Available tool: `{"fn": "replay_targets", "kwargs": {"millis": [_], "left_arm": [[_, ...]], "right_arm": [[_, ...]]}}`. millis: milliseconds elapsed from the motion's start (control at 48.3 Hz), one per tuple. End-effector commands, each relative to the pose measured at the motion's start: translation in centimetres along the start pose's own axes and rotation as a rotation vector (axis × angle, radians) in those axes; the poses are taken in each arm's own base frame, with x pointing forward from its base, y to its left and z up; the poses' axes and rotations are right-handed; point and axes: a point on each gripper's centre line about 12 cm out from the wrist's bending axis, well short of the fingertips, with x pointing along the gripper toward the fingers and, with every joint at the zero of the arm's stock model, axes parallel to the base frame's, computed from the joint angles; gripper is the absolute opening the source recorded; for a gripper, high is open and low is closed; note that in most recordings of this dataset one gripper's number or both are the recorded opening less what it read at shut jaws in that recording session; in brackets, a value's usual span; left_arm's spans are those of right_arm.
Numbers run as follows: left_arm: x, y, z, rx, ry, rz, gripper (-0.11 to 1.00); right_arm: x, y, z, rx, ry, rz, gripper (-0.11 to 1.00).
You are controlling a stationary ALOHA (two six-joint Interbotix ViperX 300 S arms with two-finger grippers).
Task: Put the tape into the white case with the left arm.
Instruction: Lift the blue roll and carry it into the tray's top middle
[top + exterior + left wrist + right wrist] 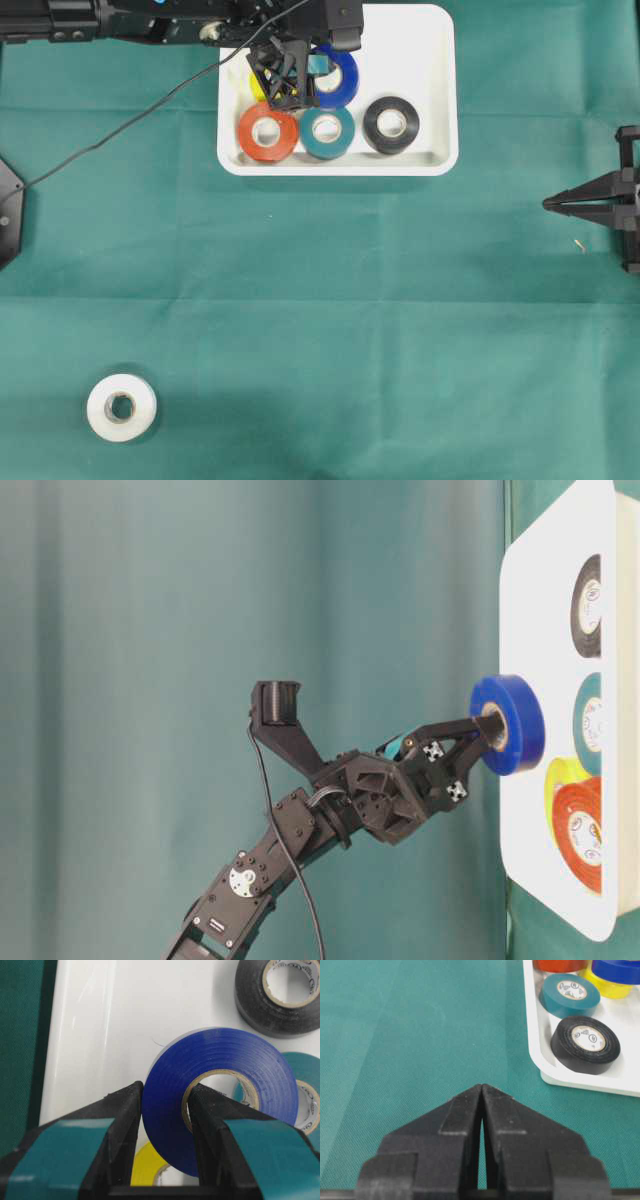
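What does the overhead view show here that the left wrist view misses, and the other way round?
Only the overhead shows the white tape roll alone on the green cloth, the red roll and the idle right gripper. Only the left wrist view shows how the left gripper holds the blue roll: one jaw outside, one inside the core. Both show the white case with black, teal and yellow rolls.

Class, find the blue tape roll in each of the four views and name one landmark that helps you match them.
Overhead: blue tape roll at top centre, above the white case, partly under the left gripper.
Table-level: right of centre, in front of the case.
Left wrist: centre, one finger outside, one through its core.
Right wrist: top right corner.
Landmark: black roll.
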Motion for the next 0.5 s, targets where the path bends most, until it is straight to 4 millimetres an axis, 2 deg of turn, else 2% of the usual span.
{"fn": "replay_targets", "kwargs": {"millis": [0,269,476], "left_arm": [[-1.11,0.76,1.77,0.0,-0.06,0.023,0.27],[-1.02,0.66,1.46,0.001,-0.051,0.02,0.3],[-1.24,0.31,1.13,0.001,-0.044,0.014,0.87]], "right_arm": [[0.08,0.0,0.5,0.0,-0.015,0.0,-0.09],[0.08,0.0,0.5,-0.002,-0.015,0.0,-0.09],[0.08,0.0,0.5,-0.002,-0.015,0.0,-0.09]]}}
